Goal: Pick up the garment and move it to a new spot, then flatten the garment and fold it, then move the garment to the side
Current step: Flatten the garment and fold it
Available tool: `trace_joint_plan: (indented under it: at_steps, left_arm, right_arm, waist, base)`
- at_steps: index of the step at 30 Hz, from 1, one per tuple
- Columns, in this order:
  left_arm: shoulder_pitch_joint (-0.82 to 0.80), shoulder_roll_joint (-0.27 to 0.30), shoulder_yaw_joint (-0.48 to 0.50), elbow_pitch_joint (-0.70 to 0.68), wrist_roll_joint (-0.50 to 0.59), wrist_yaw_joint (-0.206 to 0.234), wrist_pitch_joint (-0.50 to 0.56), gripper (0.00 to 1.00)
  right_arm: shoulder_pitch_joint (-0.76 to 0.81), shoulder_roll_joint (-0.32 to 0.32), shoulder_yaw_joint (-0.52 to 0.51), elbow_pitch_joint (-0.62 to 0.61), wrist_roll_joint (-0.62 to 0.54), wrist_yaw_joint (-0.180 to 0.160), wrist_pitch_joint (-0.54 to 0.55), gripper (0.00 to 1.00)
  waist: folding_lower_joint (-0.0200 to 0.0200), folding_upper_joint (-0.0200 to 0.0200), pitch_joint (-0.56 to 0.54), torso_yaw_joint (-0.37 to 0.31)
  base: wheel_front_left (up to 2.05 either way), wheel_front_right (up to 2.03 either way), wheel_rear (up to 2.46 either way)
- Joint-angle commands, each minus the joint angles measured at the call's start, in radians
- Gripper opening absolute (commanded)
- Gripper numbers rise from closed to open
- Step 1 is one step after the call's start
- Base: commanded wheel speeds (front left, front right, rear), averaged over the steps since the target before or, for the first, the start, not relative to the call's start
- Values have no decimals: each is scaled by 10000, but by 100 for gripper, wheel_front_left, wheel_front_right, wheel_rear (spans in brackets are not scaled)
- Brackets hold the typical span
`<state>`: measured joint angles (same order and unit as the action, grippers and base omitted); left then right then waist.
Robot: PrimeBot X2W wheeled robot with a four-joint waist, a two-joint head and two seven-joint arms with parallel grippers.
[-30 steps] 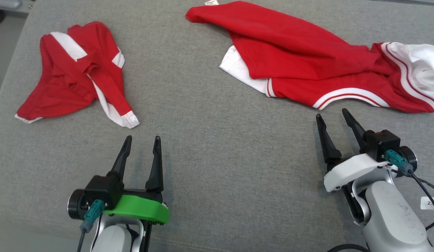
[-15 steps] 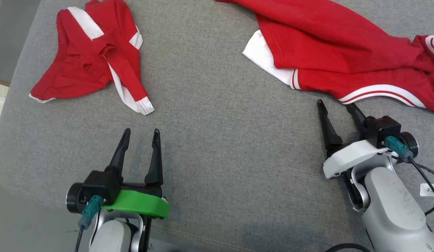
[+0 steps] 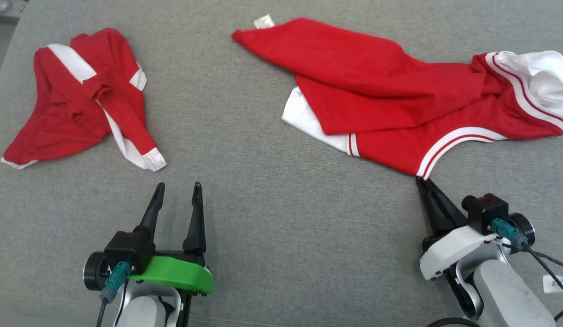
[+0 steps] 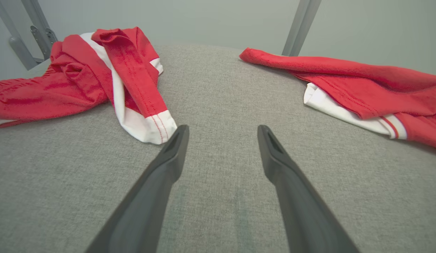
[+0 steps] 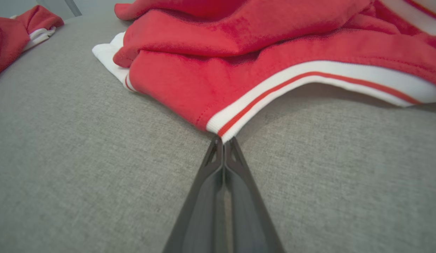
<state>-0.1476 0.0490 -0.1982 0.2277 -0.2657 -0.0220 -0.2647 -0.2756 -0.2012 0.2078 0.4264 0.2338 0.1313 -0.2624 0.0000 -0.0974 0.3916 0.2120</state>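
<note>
A large red garment (image 3: 377,91) with white, red-striped trim lies crumpled on the right of the grey padded surface (image 3: 272,204). My right gripper (image 3: 422,180) is shut, its tips pinching the striped hem at the garment's near edge, which is drawn into a point. The right wrist view shows the closed fingertips (image 5: 223,140) meeting that hem, with the garment (image 5: 239,45) beyond. My left gripper (image 3: 179,185) stands open over bare fabric at the lower left, holding nothing. In the left wrist view its open fingers (image 4: 222,129) point between the two cloths, the garment (image 4: 362,80) off to the right.
A smaller red and white garment (image 3: 81,104) lies bunched at the far left, its white cuff (image 4: 154,126) close to my left gripper's left fingertip. Metal frame legs (image 4: 302,24) stand behind the surface. The surface's left edge (image 3: 4,54) is near that smaller cloth.
My right gripper has gone from open to shut on the garment's striped hem, which now peaks toward it. The head camera shifted. My left gripper stays open.
</note>
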Motion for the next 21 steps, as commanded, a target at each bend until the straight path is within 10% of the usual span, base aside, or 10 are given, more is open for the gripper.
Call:
trace_joint_plan:
  at_steps: [1,12,13,15,21]
  left_arm:
    - [212,27,1,33,-14,-65,4,100]
    - [505,28,-102,398,21,-239,5,100]
    - [535,28,-100,413,39,-242,6,100]
    - [616,28,-115,448,36,-284,5,100]
    - [504,28,-454,342,40,-420,5,100]
  right_arm:
    - [317,-83,29,-54,41,-10,2,0]
    - [913,-839,-748,437,-277,-12,-6,0]
    - [939,-824,-843,570,-302,-12,-6,11]
    - [842,-770,-1078,684,-427,-12,-6,100]
    - [923,-211,-1514,144,-724,-12,-6,100]
  waist:
    - [0,0,-722,-900]
    - [0,0,-1539,-1857]
    - [0,0,-1593,-1892]
    - [0,0,-1637,-1964]
    - [0,0,-1453,-2275]
  base:
    - [0,0,0]
    - [0,0,0]
    - [0,0,0]
    - [0,0,0]
    - [0,0,0]
